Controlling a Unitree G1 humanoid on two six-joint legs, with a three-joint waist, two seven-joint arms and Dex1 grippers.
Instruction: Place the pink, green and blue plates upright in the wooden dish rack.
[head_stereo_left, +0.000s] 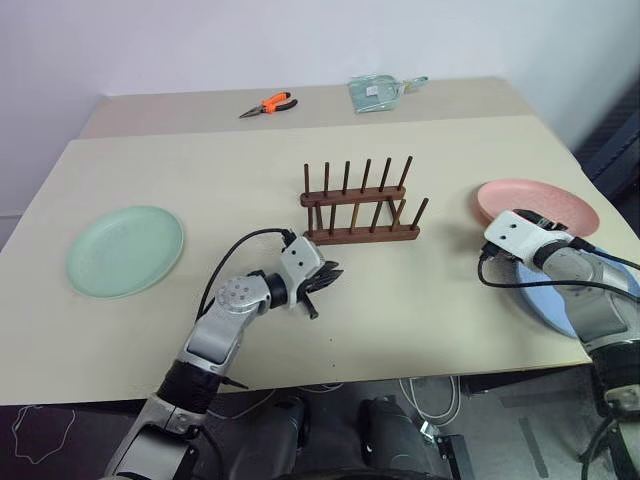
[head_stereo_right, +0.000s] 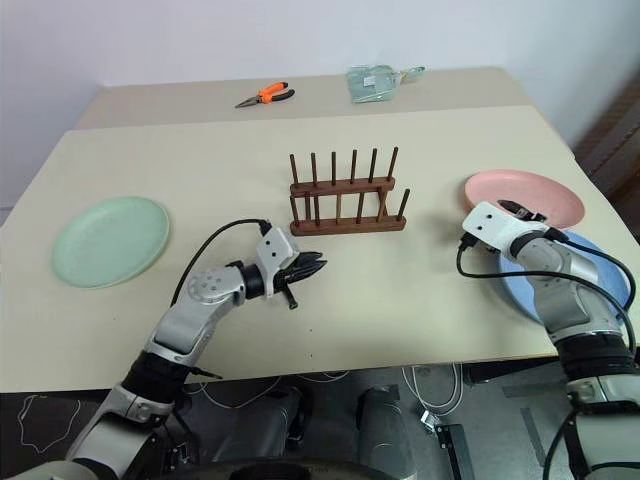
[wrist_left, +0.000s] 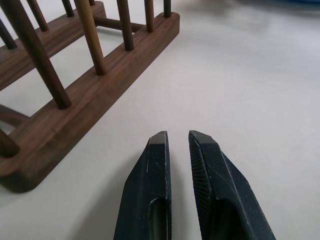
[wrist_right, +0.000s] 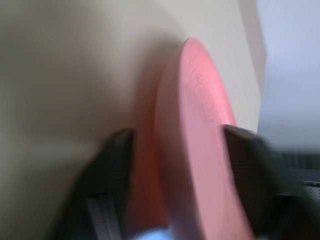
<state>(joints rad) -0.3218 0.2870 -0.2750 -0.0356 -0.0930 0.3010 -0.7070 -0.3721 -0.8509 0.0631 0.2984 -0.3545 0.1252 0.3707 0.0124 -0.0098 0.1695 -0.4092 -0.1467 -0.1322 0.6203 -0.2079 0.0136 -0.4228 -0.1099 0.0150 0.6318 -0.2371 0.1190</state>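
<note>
Right wrist view shows the right hand (wrist_right: 175, 150) spread astride the round matte pink plate (wrist_right: 200, 125); left hand (wrist_left: 178, 145), nearly pressed together, beside the dark-grained wooden rack (wrist_left: 75, 95)

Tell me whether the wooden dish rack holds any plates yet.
Empty. The wooden dish rack has bare pegs; the green plate and the pink plate lie on the table.
</note>
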